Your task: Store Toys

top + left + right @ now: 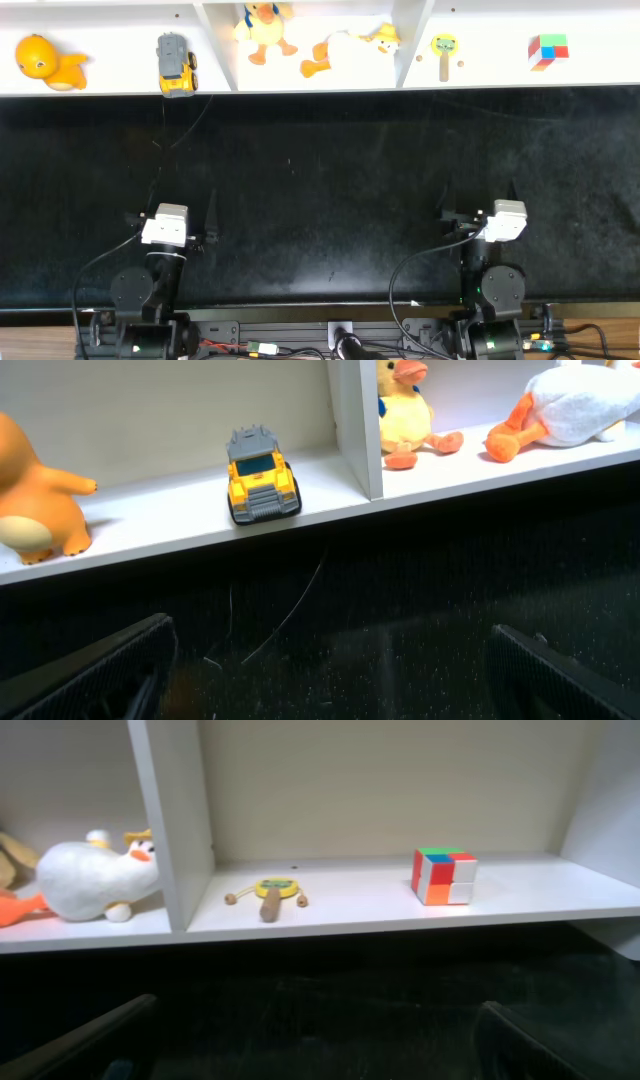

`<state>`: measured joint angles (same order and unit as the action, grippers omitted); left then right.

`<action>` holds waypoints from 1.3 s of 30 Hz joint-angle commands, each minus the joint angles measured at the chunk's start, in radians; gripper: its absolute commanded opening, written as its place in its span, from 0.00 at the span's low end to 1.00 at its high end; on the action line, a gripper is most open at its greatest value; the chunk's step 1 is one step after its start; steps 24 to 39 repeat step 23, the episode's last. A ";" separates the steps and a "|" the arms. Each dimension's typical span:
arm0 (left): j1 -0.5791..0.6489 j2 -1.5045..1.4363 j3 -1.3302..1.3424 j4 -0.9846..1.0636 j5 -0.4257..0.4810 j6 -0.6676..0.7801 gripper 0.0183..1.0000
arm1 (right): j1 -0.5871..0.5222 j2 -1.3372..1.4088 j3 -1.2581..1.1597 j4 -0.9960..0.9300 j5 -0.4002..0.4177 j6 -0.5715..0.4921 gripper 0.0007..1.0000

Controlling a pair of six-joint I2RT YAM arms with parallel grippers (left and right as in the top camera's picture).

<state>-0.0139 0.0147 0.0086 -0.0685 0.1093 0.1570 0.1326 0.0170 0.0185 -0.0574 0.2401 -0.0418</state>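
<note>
White shelf [120, 62] holds the toys [265, 28] — so left hand [330, 628] and right hand [318, 1005], both spread apart, should rest off it.

The white shelf [110, 82] is my brightest patch, evenly lit from overhead and nearly washed out in the top view. Below the shelf the black counter [330, 190] stays dim, with a faint dusty sheen. Farthest from the shelf, my left tool [332, 628] and right tool [318, 1005] blur softly.

Truck [177, 64] on shelf [120, 72], left of duck [264, 30]
</note>
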 commanded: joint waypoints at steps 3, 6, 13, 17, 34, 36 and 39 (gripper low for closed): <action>-0.009 -0.012 -0.001 -0.006 0.006 -0.008 1.00 | 0.005 0.002 -0.014 -0.011 -0.141 -0.003 1.00; -0.009 -0.012 -0.001 -0.006 0.006 -0.008 1.00 | 0.005 0.002 -0.014 -0.012 -0.140 -0.003 0.99; -0.009 -0.012 -0.001 -0.006 0.006 -0.008 1.00 | 0.005 0.002 -0.014 -0.012 -0.140 -0.003 1.00; -0.009 -0.012 -0.001 -0.006 0.006 -0.008 1.00 | 0.005 0.002 -0.014 -0.012 -0.140 -0.003 1.00; -0.009 -0.012 -0.001 -0.006 0.006 -0.008 1.00 | 0.005 0.002 -0.014 -0.012 -0.140 -0.003 1.00; -0.009 -0.012 -0.001 -0.006 0.006 -0.008 1.00 | 0.005 0.002 -0.014 -0.012 -0.140 -0.003 1.00; -0.009 -0.012 -0.001 -0.006 0.006 -0.008 1.00 | 0.005 0.002 -0.014 -0.012 -0.140 -0.003 1.00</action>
